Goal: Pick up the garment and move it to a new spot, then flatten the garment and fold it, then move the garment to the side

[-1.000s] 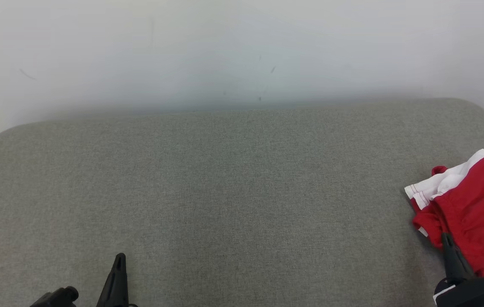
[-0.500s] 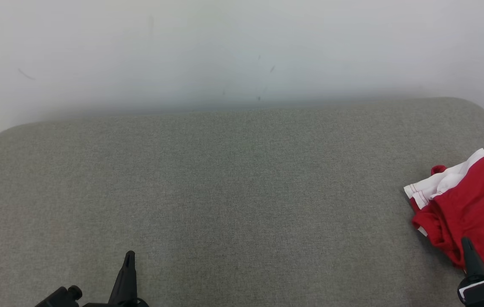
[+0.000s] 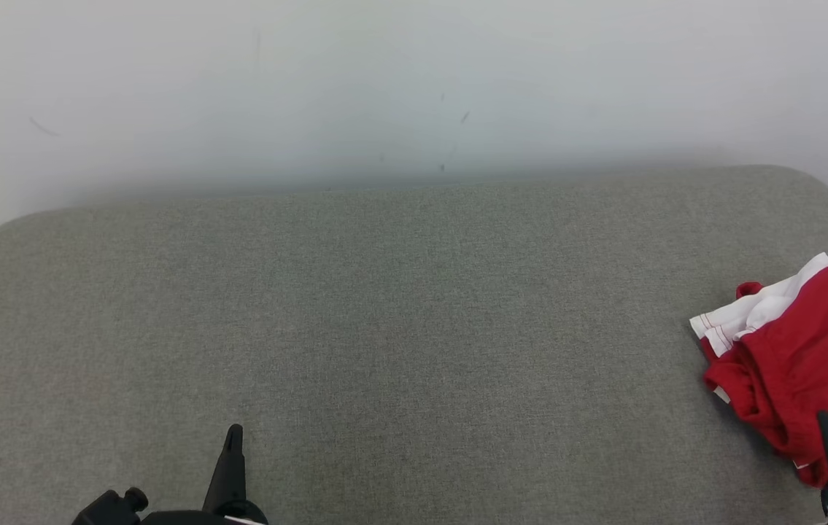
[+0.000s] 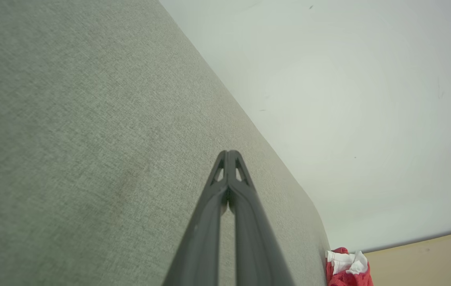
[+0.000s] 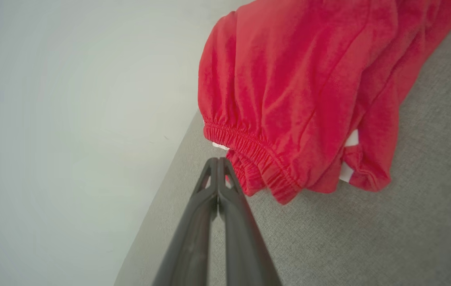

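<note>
I find nothing to read here: no words, labels, brands, numbers or signs. The crumpled red cloth garment with white trim [image 3: 807,350] shows me no legible print or tag.

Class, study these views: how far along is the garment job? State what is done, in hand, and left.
Done: perhaps the move aside; the garment lies bunched, not neatly folded, at the right edge of the cushion. In hand: nothing; left claw and right claw are shut and empty, the right near the waistband. Left: if this is the start, everything.
</note>
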Available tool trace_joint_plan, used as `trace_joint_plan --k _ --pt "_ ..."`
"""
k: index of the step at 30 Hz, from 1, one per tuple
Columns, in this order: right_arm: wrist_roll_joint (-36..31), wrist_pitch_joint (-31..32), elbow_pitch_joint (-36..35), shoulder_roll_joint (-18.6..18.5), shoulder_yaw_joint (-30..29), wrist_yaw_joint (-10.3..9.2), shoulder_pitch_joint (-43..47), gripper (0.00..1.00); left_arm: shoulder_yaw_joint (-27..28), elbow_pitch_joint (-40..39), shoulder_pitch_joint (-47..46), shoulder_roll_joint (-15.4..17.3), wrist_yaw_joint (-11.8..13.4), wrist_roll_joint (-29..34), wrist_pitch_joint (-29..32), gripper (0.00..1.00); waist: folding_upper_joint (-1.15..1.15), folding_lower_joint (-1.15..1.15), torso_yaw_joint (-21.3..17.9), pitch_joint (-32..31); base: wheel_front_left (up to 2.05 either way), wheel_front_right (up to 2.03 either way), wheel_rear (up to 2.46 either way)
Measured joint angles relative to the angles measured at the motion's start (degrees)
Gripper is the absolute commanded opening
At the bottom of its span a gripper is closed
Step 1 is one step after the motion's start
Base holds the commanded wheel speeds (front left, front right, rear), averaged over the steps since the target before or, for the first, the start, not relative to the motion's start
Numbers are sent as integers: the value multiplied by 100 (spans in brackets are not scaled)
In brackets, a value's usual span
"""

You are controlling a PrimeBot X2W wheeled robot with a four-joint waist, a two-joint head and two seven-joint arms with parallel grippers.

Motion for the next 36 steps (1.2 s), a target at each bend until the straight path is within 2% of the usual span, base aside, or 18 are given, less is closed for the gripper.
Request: trace_joint_plan --k 14,36 --pt "882 369 331 -11 -506 -2 -209 0 -115 252 -193 -125 -248 -924 -36 0 0 0 -12 8 0 0 0" --pt "1970 855 746 -13 -1176 -3 -447 0 -263 565 -421 -287 -552 -2041 -90 0 0 0 -29 19 0 0 0"
